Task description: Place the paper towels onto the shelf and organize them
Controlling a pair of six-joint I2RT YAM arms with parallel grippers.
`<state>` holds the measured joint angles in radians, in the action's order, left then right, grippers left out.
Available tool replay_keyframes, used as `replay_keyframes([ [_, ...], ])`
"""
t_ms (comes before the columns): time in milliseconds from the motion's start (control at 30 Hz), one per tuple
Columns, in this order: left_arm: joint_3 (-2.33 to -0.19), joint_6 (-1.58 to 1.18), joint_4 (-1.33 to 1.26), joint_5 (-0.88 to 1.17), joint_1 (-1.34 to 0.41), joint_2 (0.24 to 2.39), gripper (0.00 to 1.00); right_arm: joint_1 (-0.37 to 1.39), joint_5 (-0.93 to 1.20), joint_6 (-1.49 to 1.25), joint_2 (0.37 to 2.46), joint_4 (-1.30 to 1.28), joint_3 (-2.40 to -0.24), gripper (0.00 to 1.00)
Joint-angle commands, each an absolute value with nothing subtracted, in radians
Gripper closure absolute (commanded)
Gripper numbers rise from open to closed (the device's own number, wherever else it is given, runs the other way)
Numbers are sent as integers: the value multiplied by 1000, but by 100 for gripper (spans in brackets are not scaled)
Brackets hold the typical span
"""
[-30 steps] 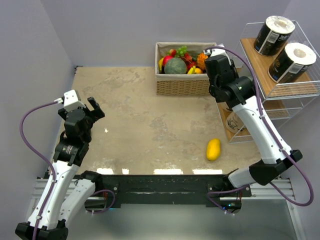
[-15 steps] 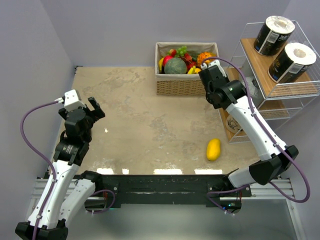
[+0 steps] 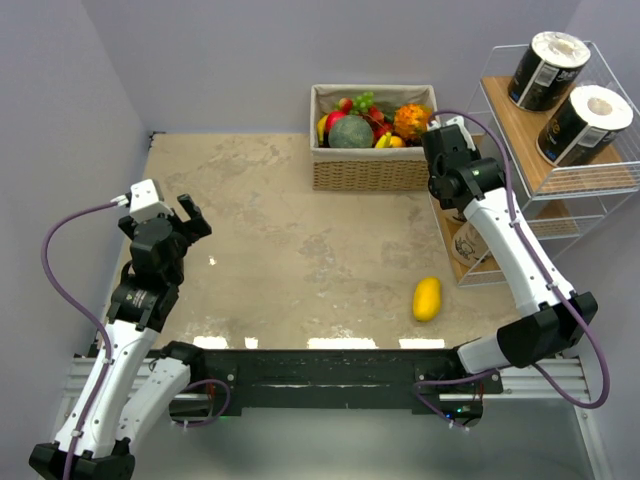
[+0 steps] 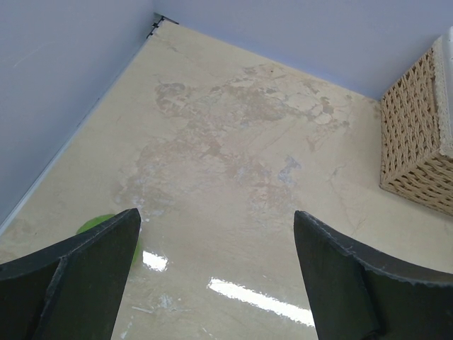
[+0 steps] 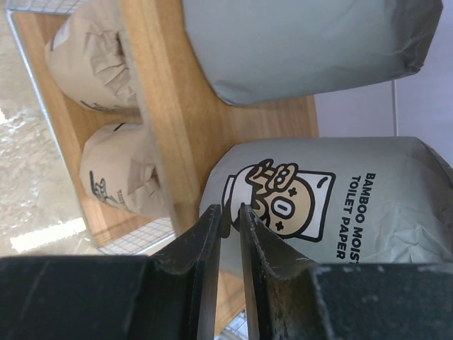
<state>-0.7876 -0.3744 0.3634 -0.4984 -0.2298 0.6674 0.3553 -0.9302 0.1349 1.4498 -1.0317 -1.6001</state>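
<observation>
Beige mottled tabletop (image 3: 280, 230); at its right, a tall white wire shelf with wooden boards (image 3: 512, 135) holds black, grey and tan paper-wrapped towel rolls (image 3: 548, 68). Right gripper (image 5: 230, 212), pinched closed and empty, faces a grey roll (image 5: 354, 205). Left gripper (image 4: 216, 216) gapes, empty.

Ahead of the right gripper (image 5: 231, 212) a toilet-paper roll (image 5: 333, 205) sits on a shelf board (image 5: 166, 106), a second roll (image 5: 304, 42) beyond it; two more rolls (image 5: 120, 177) lie left, on a lower board (image 5: 53, 134).
</observation>
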Motion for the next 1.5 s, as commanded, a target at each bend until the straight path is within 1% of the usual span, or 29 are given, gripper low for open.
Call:
replay_keyframes([
  [0,-811,-373,341,-514,-235,661,5,330,-957,189,1417,-962,-1600,79],
  [433,-813,-367,347,-546,-259,657,5,295,-931,202,1419,-934,-1601,79],
  [567,-813,-365,347,-546,-264,653,5,296,-881,209,1391,-917,-1615,79],
  [667,-804,-351,321,-493,-265,644,4,301,-810,192,1378,-928,-1650,78],
  [733,-798,-342,298,-448,-265,644,4,317,-721,178,1368,-940,-1681,76],
  [900,-793,-313,265,-299,-267,661,4,367,-545,161,1319,-946,-1701,68],
  [933,-785,-308,243,-270,-267,655,4,368,-469,144,1296,-942,-1701,65],
  [1000,-773,-295,209,-155,-267,644,4,368,-381,111,1272,-928,-1695,60],
  [1033,-761,-291,175,-115,-267,634,4,370,-265,63,1243,-889,-1686,57],
  [1067,-755,-285,158,-38,-268,626,4,368,-208,34,1218,-856,-1669,49],
  [1100,-749,-281,143,-5,-268,621,4,370,-137,8,1197,-820,-1616,41],
  [1133,-738,-281,114,42,-270,614,4,370,-74,-52,1172,-777,-1582,36],
  [1167,-735,-276,103,108,-273,612,4,368,39,-73,1119,-687,-1545,24],
  [1233,-733,-272,88,150,-279,611,4,370,104,-132,1068,-568,-1441,11],
  [1267,-733,-264,86,173,-290,611,4,368,139,-147,1028,-539,-1413,2],
  [1467,-724,-241,58,274,-330,591,4,370,225,-235,925,-407,-1241,1],
])
